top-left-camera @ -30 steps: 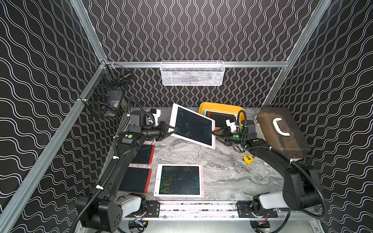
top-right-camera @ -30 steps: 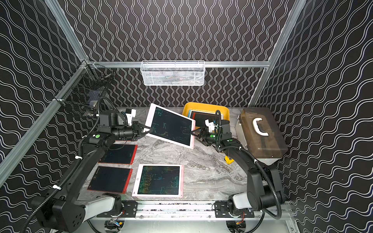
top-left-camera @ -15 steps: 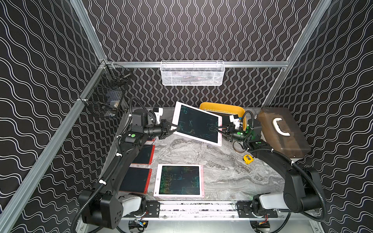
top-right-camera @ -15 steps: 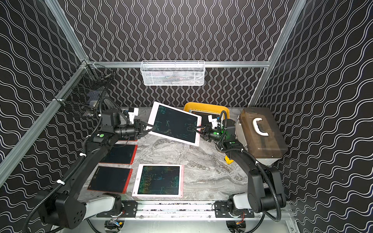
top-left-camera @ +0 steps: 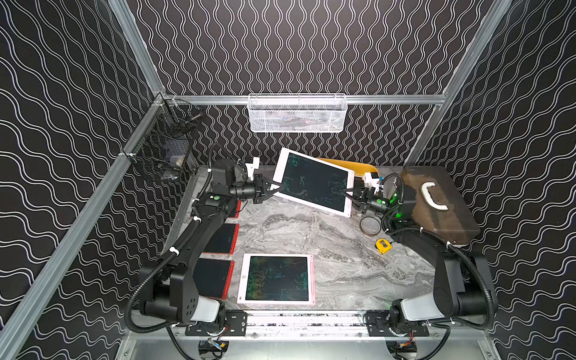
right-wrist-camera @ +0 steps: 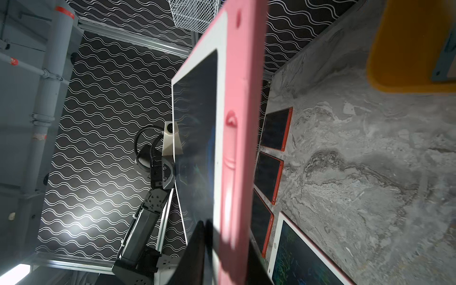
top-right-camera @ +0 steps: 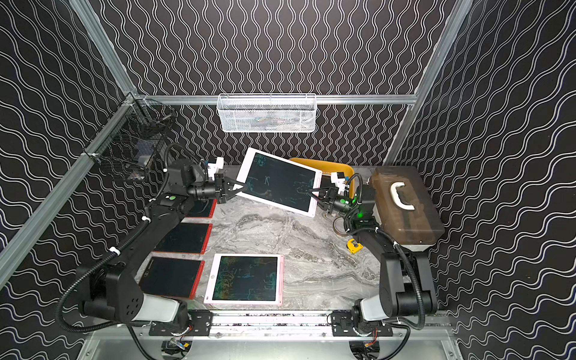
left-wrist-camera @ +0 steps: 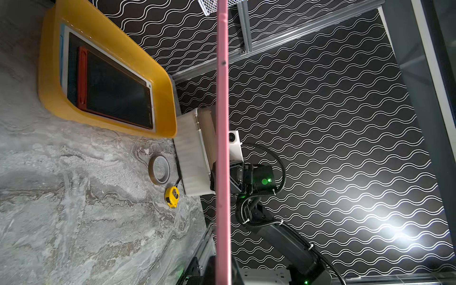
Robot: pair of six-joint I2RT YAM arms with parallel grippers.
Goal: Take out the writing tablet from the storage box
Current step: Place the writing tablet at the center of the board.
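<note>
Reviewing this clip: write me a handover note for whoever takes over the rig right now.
Left gripper: shut on the held tablet, at the edge nearest it.
Right gripper: jaws astride the opposite edge; a firm grip is not clear.
Held tablet: pink, lifted out of the box, tilted in the air.
Done: a second pink tablet and three red tablets lie on the table.
Left: set the held one down; a boxed red tablet on a white-framed one remains in the box.
</note>
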